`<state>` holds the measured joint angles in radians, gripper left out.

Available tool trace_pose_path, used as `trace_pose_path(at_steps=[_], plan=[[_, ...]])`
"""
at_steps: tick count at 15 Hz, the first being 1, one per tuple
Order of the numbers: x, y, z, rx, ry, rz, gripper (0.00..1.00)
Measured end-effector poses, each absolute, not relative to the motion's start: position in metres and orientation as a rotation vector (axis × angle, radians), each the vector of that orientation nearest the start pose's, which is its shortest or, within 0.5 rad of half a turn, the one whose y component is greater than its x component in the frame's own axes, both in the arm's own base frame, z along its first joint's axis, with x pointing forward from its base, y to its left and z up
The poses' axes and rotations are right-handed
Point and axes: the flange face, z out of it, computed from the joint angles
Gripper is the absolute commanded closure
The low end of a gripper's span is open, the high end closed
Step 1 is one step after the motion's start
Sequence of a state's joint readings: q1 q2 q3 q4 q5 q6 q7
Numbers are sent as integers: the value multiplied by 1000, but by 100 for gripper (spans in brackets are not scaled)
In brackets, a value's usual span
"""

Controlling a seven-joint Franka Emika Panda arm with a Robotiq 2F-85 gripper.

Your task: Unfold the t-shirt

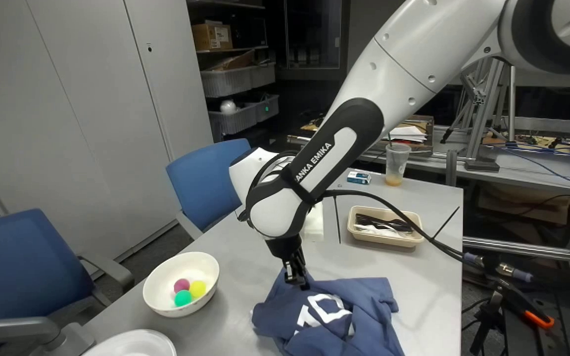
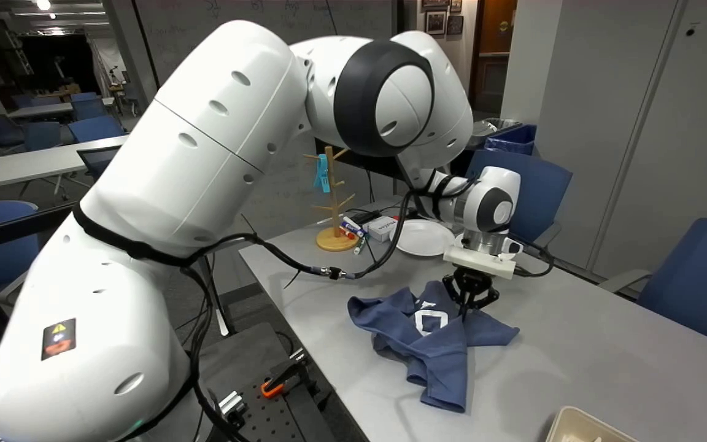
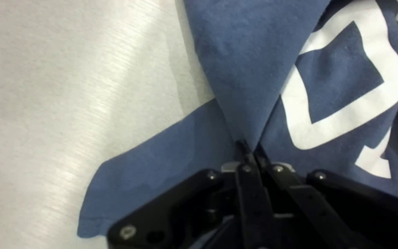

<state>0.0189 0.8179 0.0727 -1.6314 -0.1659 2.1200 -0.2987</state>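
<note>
The blue t-shirt (image 1: 369, 291) lies crumpled and partly folded over itself on the table, its white print partly showing in both exterior views. Pointing down at the shirt, my gripper (image 2: 464, 312) stands at its edge near the print. In the wrist view, a flap of the t-shirt (image 3: 247, 62) narrows to a pinch between the fingertips, so the gripper (image 3: 252, 149) is shut on the fabric. A sleeve-like part spreads out below left of the fingers, and the print sits to their right. The cloth underneath the folds is hidden.
A white bowl (image 1: 159, 296) with three coloured balls and a white plate (image 1: 131, 343) stand beside the shirt. A beige tray (image 1: 386, 241) and a plastic cup (image 1: 397, 165) are farther back. A wooden stand (image 2: 332, 209) with markers is at the table's end. Cables hang along the arm.
</note>
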Motion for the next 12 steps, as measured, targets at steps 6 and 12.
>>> trace_pose_path(at_steps=[6,12], plan=[[644,88,202,-3186,-895,381,99],[602,146,309,-3421,-1035,102,99]])
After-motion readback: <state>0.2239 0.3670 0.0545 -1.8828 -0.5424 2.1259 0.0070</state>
